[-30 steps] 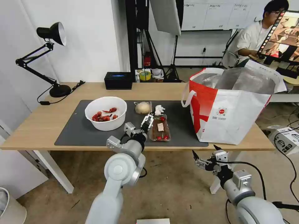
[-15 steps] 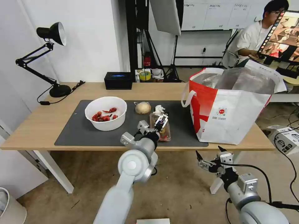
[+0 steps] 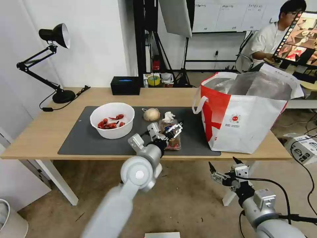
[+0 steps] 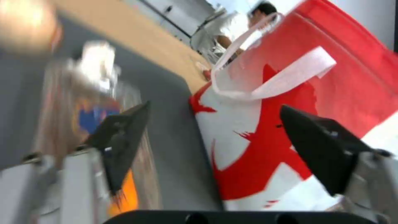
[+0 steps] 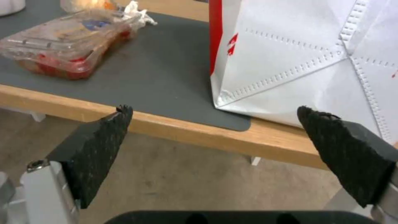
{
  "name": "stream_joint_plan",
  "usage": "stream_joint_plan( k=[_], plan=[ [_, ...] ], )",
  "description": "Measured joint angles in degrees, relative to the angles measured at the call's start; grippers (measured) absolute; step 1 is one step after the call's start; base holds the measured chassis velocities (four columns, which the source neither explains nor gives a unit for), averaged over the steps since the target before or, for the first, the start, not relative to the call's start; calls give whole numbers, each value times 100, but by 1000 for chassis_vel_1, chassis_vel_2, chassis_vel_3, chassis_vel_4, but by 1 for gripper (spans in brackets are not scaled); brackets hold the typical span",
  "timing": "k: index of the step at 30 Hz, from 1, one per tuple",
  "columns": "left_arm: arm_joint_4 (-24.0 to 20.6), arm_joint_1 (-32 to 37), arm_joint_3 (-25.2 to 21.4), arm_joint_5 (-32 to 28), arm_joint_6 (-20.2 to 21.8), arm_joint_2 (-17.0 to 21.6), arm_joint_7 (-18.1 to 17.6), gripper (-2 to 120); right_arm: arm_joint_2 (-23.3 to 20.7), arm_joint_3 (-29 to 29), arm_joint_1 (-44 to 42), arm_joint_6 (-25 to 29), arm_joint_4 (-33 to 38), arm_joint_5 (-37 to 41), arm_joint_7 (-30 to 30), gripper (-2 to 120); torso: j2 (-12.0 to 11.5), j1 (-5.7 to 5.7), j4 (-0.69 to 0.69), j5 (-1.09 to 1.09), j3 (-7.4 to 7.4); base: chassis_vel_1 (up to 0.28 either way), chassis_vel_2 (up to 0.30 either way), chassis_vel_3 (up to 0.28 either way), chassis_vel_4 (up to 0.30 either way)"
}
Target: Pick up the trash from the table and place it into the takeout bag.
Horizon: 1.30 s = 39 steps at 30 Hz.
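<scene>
On the table's dark mat (image 3: 82,138) stand a white bowl (image 3: 112,119) of red shells, a tan round lump (image 3: 151,114), a crumpled tissue (image 3: 168,116) and a clear plastic tray (image 3: 170,142) with red bits. My left gripper (image 3: 175,127) hovers open just over the tray, turned toward the takeout bag (image 3: 244,112). In the left wrist view the tray (image 4: 62,102) lies beside one finger (image 4: 120,143) and the bag (image 4: 290,93) fills the far side. My right gripper (image 3: 224,167) hangs open in front of the table's front edge, holding nothing; its wrist view shows the tray (image 5: 66,46) and the bag (image 5: 311,56).
A black desk lamp (image 3: 54,36) stands at the table's far left and a black box (image 3: 125,85) at the back edge. The bag occupies the table's right end. A white bin (image 3: 10,221) sits on the floor at the left.
My left arm has swung right, carrying its open gripper from the tray's left side to over the tray, nearer the bag. The right gripper has risen slightly.
</scene>
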Motion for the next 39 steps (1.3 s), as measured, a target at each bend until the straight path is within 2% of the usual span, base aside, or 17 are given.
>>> stream_joint_plan(
  k=[3, 4, 5, 7, 8, 9, 11, 12, 14, 21, 39],
  plan=[
    [255, -537, 408, 1056, 136, 644, 881, 64, -40, -24, 73, 0, -16, 108, 12, 100, 0, 1, 1, 0, 0, 0, 0, 0, 0],
    [255, -537, 408, 1056, 136, 644, 881, 64, -40, -24, 73, 0, -16, 108, 12, 100, 0, 1, 1, 0, 0, 0, 0, 0, 0],
    [311, -741, 619, 1312, 155, 910, 1184, 59, -64, -39, 112, -1, -38, 144, 19, 100, 0, 1, 1, 1, 0, 0, 0, 0, 0],
    [331, -970, 901, 1429, 159, 1231, 1450, 51, -98, -49, 155, -2, -68, 172, 23, 100, 0, 1, 1, 0, 0, 0, 0, 0, 0],
    [331, -970, 901, 1429, 159, 1231, 1450, 51, -98, -49, 155, -2, -68, 172, 23, 100, 0, 1, 1, 0, 0, 0, 0, 0, 0],
    [334, -1062, 1036, 1516, 155, 1396, 1625, 42, -118, -55, 174, -3, -90, 183, 23, 100, 0, 0, 0, 1, 0, 0, 0, 0, 0],
    [339, -1141, 1207, 1791, 121, 1635, 1990, 34, -147, -60, 208, -4, -125, 199, 24, 100, 0, 1, 1, 1, 1, 0, 0, 0, 0],
    [339, -1141, 1207, 1791, 121, 1635, 1990, 34, -147, -60, 208, -4, -125, 199, 24, 100, 0, 1, 1, 1, 1, 0, 0, 0, 0],
    [337, -1168, 1374, 1981, 65, 1829, 2207, 24, -176, -61, 221, -8, -132, 266, 30, 100, 0, 0, 1, 1, 0, 0, 0, 0, 0],
    [369, -1146, 1548, 2025, 15, 1943, 2244, 0, -276, -59, 276, -17, -163, 354, 40, 100, 0, 1, 1, 1, 0, 0, 0, 0, 0],
    [541, -1076, 1732, 2160, 103, 2032, 2255, 0, -333, -159, 503, -33, -276, 684, 91, 100, 0, 1, 0, 2, 0, 0, 0, 0, 0]
  ],
)
